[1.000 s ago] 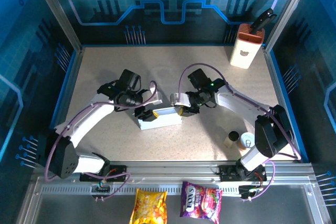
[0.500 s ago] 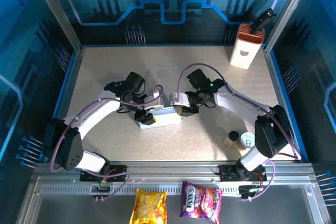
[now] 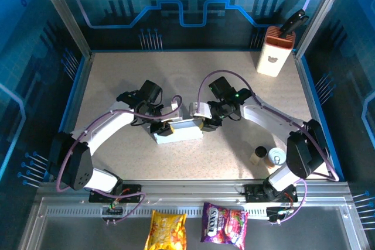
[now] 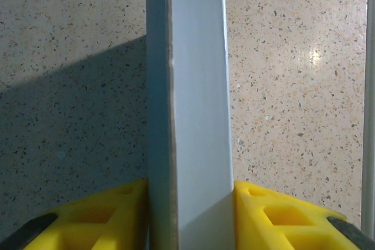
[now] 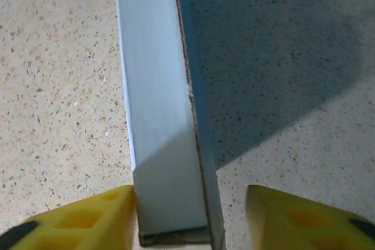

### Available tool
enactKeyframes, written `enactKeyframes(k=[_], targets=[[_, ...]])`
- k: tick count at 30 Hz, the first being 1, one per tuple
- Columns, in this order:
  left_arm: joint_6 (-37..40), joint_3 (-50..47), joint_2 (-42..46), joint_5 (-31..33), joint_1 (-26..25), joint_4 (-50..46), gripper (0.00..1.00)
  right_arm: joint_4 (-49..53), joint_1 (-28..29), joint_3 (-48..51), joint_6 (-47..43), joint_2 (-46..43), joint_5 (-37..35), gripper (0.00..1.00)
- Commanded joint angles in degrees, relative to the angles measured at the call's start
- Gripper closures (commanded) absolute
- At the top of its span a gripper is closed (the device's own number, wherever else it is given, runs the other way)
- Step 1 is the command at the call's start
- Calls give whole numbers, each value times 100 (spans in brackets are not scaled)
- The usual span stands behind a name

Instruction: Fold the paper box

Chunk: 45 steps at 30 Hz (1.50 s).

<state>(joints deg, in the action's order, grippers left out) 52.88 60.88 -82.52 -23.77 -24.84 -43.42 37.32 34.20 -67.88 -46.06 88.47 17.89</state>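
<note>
The left claw [image 4: 190,203] grips the paper box [image 4: 196,86] from both sides; the right claw [image 5: 190,206] stands open around its other end, one finger apart from it.

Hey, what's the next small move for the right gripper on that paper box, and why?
Probably ease the right gripper straight back off the paper box. One of its fingers stands clear of the cardboard, so it grips nothing, while the left gripper has both fingers pressed against the box and can steady it.
</note>
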Motion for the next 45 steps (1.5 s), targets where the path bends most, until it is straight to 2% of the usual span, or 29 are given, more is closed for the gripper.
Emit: enactKeyframes(k=[1,4,7,9,12,16,21,34,38,45], targets=[[40,-132,-1,-101,-31,0,60,-150,53,39,692,-503,-165,42],[42,-151,-5,-109,-32,17,60,-328,61,223,1437,-854,-374,41],[55,-154,-49,-86,-37,11,61,-551,95,266,2755,-1099,-1230,48],[56,-137,-71,-90,-30,-12,62,-296,95,140,3451,-1139,-1430,52],[55,-119,-79,-103,-30,-26,63,298,80,-104,4237,-1071,-1429,53],[46,-134,-37,-103,-35,-17,63,537,73,-96,4181,-1102,-683,48],[35,-135,-40,-128,-30,20,63,582,79,-160,4193,-893,-433,51],[44,-106,-45,-130,-30,-17,64,514,264,-383,4550,-303,-809,73],[55,-114,-54,-95,-26,-22,64,474,367,-310,4912,-341,-936,83],[38,-120,-49,-117,-34,11,64,444,677,-318,5693,-417,-1358,93]])
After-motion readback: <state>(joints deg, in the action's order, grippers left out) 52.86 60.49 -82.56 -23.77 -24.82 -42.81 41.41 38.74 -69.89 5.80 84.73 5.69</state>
